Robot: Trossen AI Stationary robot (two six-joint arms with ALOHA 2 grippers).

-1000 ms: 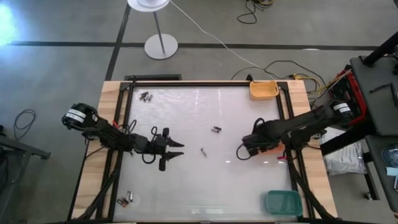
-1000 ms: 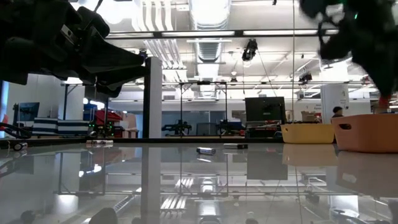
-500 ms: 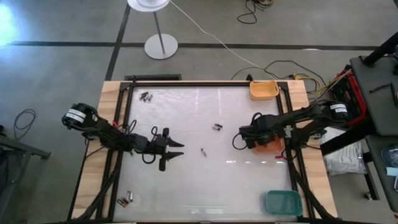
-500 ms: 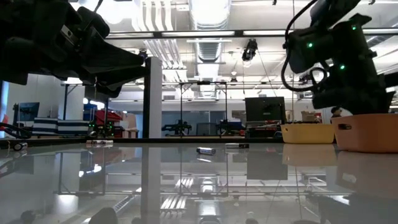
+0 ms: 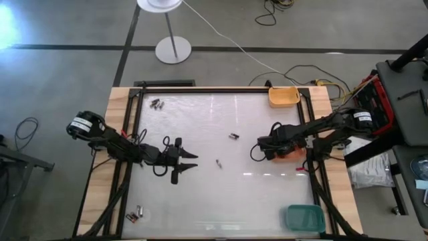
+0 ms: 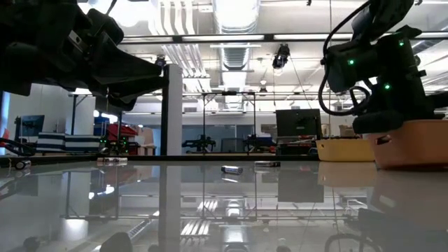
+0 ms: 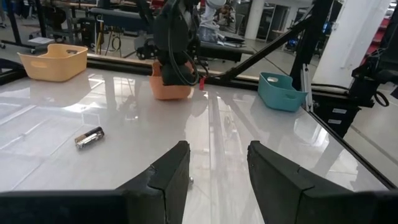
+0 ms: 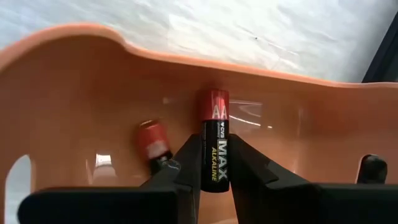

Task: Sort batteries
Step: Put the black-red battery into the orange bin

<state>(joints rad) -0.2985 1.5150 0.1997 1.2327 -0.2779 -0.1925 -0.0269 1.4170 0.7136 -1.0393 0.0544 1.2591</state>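
presently the right gripper [image 8: 210, 163] hung inside the orange tray [image 8: 74, 99], fingers clamped on an aa battery [image 8: 214, 140] apparently just above the floor, beside another battery [image 8: 153, 142]; next called for release, while the left gripper [image 5: 184, 163] waited open mid-table.

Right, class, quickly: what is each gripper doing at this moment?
Left gripper: open, holding nothing, above the table.
Right gripper: closed on an AA battery, over the orange tray.
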